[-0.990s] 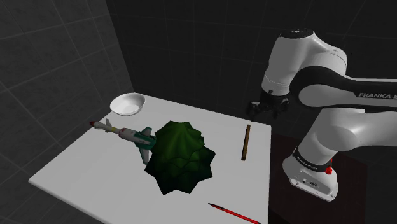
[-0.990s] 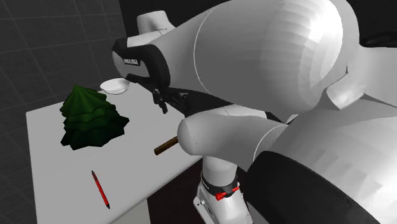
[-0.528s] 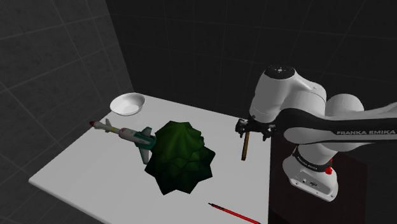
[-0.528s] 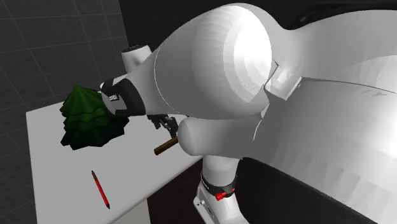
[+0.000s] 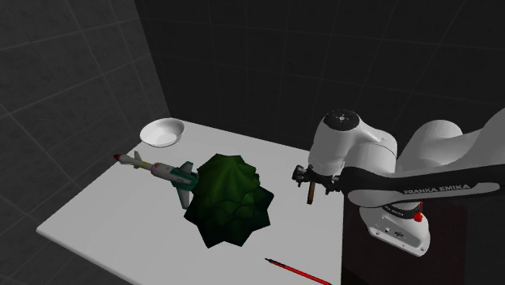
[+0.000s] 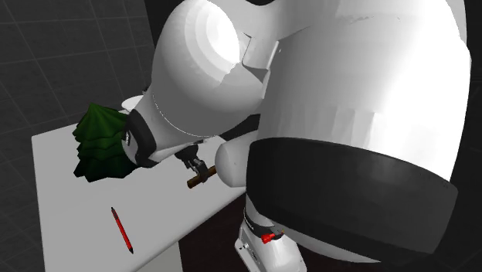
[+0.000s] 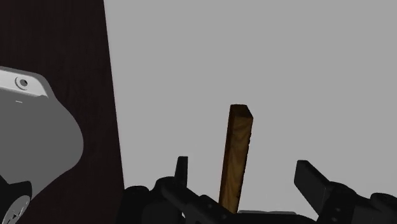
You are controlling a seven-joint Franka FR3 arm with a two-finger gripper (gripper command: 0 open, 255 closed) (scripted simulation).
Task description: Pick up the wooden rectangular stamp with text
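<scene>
A plain room with dark tiled walls (image 5: 73, 73), its kind unclear; a white table (image 5: 113, 219) carries household odds: a white bowl (image 5: 162, 132), a toy rocket (image 5: 158, 169), a red pen (image 5: 298, 272).

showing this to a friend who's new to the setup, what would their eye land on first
Probably the bulky white arm, which crowds most of the second exterior view. Next comes the dark green tree-shaped thing in the middle of the white table. Then the thin brown stamp, lying between the open fingers of the black hand, close to the table's edge.
</scene>
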